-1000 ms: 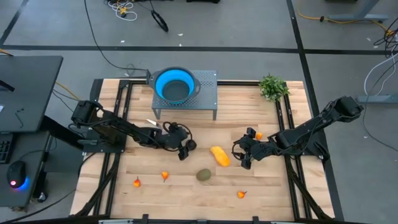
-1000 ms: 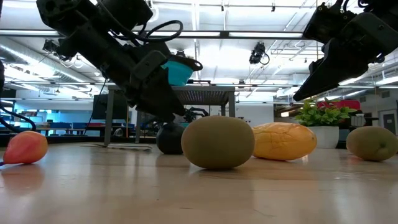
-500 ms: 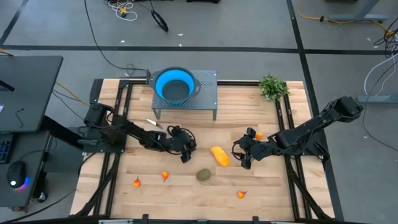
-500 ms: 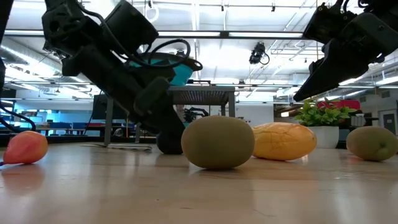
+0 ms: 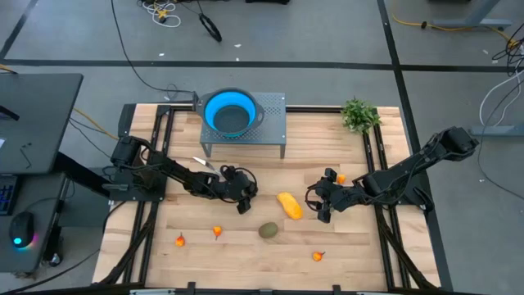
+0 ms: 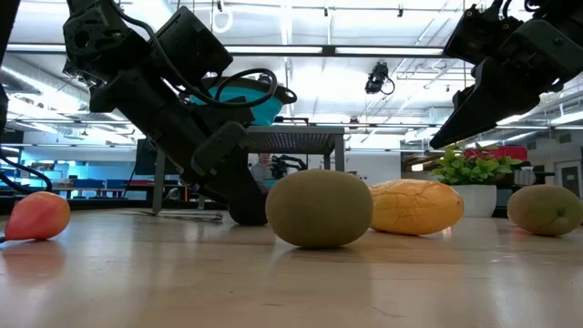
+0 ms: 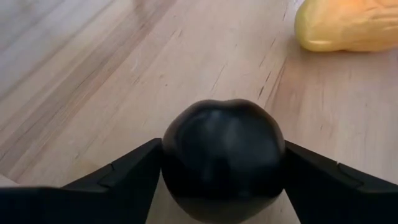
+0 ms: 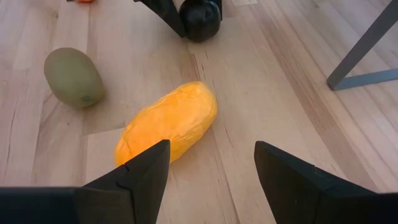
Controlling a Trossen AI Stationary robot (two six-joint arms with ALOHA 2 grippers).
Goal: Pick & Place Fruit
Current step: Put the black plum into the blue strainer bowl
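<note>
Left gripper low on table, fingers pinching black ball between them. Right gripper fingers spread, empty, yellow fruit just ahead.

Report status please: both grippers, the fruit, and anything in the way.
Left gripper closing around the black round toy fruit on the wooden table. Right gripper open, above the yellow oblong fruit. Nothing in the way.
</note>
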